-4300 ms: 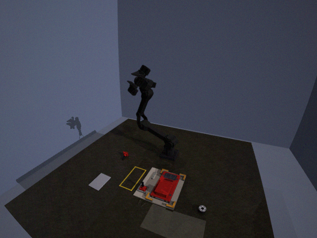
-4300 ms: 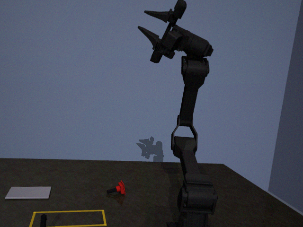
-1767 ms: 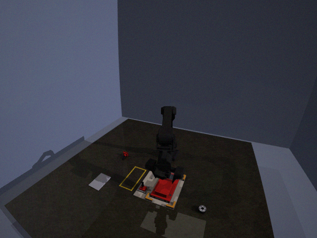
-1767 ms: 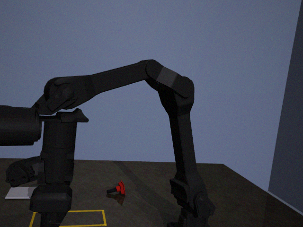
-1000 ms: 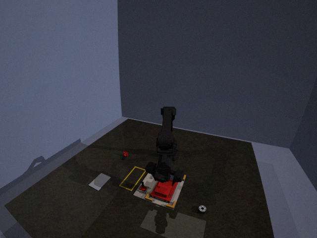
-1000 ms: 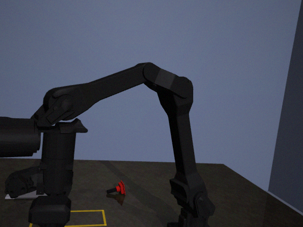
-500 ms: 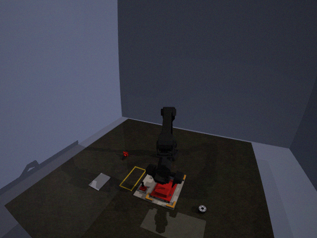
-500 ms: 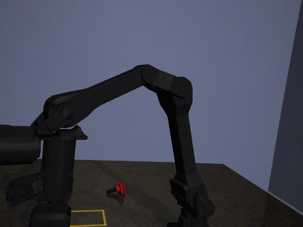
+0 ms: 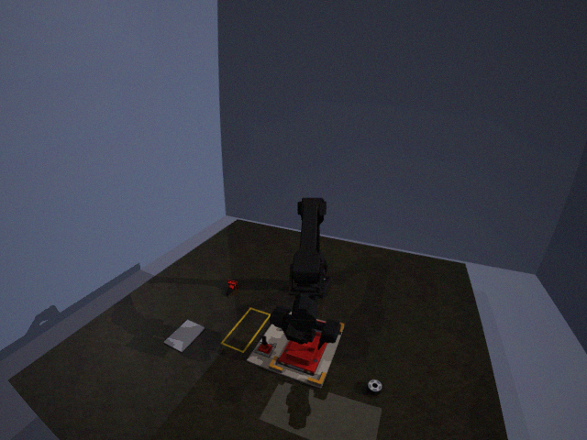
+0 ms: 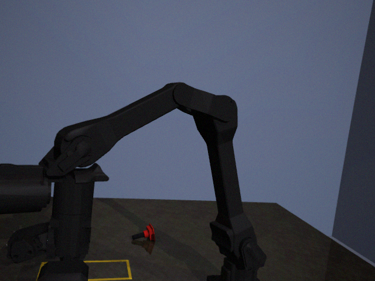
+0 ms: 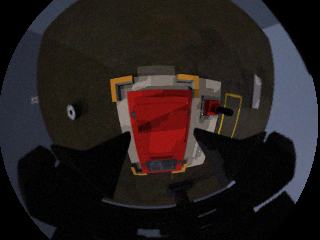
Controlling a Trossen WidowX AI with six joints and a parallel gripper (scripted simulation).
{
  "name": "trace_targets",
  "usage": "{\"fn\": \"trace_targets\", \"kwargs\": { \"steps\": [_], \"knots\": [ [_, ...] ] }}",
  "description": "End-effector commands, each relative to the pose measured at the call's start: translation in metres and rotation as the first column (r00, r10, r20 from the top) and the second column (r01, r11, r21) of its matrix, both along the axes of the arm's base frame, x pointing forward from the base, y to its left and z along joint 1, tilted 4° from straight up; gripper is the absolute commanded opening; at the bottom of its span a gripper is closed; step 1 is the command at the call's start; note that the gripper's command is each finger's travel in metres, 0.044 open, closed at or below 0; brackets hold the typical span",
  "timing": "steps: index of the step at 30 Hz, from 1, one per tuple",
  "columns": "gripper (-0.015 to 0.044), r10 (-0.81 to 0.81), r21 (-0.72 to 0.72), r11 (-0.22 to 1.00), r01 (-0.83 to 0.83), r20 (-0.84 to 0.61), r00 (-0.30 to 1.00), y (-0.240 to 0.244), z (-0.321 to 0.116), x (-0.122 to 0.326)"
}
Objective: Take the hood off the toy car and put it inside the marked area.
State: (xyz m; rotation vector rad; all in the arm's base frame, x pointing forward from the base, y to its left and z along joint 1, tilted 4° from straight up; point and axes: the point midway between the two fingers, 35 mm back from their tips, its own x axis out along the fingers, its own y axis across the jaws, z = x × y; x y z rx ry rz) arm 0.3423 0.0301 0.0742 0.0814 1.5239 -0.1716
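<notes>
The red toy car (image 9: 303,357) (image 11: 162,142) sits on a pale board (image 9: 332,352) (image 11: 212,87) with orange corner brackets. Its red top shows in the wrist view, with a dark grille-like panel at the near end; I cannot tell the hood's edges from the body. My gripper (image 9: 304,327) (image 11: 163,133) is open and empty, pointing down above the car, one finger toward each long side. The top view hides the fingertips, so their height above the car is unclear. The marked area (image 9: 236,325) (image 10: 105,260) (image 11: 233,95) is a yellow outline beside the board, with nothing seen inside it.
A red piece with a black stem (image 9: 264,347) (image 11: 211,107) stands on the board's side. A similar red piece (image 9: 231,284) (image 10: 150,232) lies beyond the marked area. A white plate (image 9: 184,335) (image 11: 257,92) and a small wheel (image 9: 369,385) (image 11: 70,111) lie on opposite sides.
</notes>
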Motion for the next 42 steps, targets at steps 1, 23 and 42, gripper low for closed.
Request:
{"fn": "trace_targets", "kwargs": {
  "steps": [1,23,42],
  "knots": [
    [0.044,0.006,0.002,1.0,-0.006,-0.011,1.0,0.0,-0.005,-0.001],
    [0.044,0.006,0.002,1.0,-0.006,-0.011,1.0,0.0,-0.014,-0.001],
    [0.044,0.006,0.002,1.0,-0.006,-0.011,1.0,-0.001,-0.023,-0.001]
  ]
}}
